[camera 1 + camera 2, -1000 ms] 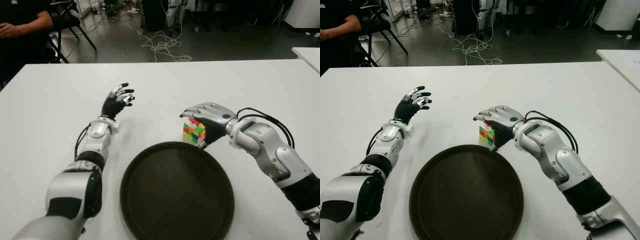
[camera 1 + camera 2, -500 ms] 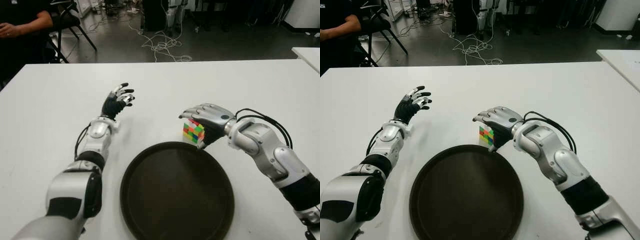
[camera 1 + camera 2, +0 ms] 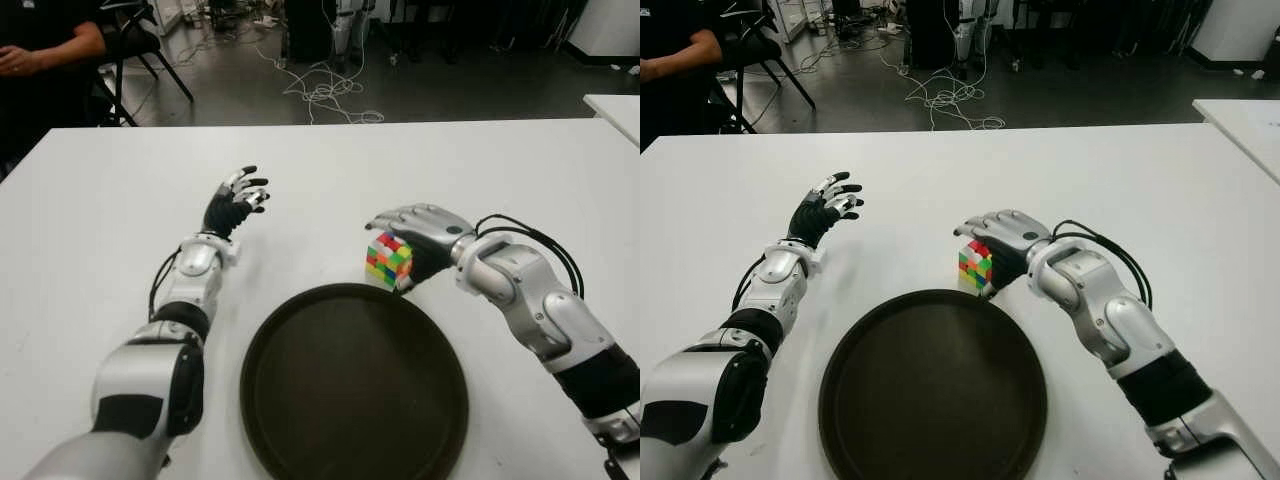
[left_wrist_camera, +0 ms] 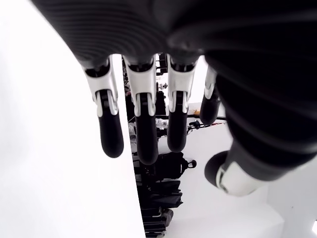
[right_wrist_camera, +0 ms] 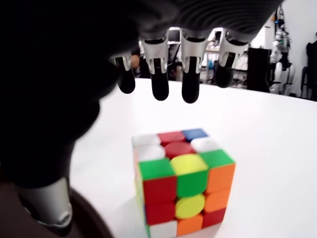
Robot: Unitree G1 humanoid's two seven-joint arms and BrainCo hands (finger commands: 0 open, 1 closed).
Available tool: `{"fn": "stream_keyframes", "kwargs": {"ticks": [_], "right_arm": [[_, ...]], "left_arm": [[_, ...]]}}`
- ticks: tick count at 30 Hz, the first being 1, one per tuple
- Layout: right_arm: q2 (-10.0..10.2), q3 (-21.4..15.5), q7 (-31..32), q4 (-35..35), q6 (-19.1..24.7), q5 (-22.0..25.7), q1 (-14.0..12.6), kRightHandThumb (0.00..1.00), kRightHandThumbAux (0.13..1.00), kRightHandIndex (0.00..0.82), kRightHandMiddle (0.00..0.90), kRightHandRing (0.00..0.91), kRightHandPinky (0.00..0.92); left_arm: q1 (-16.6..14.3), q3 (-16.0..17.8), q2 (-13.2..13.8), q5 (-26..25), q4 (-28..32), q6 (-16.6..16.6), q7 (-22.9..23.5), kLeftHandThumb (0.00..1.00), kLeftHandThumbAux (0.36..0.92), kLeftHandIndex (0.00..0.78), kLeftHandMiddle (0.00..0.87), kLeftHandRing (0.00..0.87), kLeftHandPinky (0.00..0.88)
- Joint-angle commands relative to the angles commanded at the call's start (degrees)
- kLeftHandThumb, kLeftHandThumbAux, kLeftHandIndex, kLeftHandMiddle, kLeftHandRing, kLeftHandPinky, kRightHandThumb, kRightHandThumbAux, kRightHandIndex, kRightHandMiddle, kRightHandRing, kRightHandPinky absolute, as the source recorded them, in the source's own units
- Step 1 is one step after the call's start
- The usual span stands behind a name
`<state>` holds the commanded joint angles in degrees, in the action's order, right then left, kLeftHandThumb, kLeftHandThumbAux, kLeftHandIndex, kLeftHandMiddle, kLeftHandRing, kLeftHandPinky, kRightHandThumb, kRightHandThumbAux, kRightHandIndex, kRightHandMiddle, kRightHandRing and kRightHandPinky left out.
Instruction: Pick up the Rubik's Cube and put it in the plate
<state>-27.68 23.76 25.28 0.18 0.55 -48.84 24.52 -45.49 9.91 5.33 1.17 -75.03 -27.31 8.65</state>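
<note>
A white table (image 3: 100, 200) is spanning the scene; beyond its far edge, cables (image 3: 325, 95) are lying tangled on the floor, and a person (image 3: 40, 50) is sitting near the far-left corner

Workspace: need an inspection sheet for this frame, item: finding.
Surface: white table, bare around the job's things.
Job's things: Rubik's Cube on the table just beyond the plate's far rim, not lifted; dark round plate holds nothing.
Clutter: nothing seen.
Robot hands: right robot hand over the cube, fingers spread, not closed on it; left robot hand open, left of the cube.
Cables: black cables along the right forearm; loose cords on the floor.
Surroundings: seated person at far left; second table at right.
</note>
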Motion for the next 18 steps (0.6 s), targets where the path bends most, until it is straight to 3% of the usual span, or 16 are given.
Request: {"fn": "stream_keyframes", "kwargs": {"ticks": [18], "right_arm": [[0.0, 0.3, -1.7, 2.4, 0.0, 0.2, 1.2, 0.0, 0.734, 0.116, 0.143, 0.136, 0.118]], "left_arm": [[-0.1, 0.3, -0.1, -0.3, 0.0, 0.3, 0.4, 0.283, 0.7, 0.162, 0.263, 0.298, 0.349]]}}
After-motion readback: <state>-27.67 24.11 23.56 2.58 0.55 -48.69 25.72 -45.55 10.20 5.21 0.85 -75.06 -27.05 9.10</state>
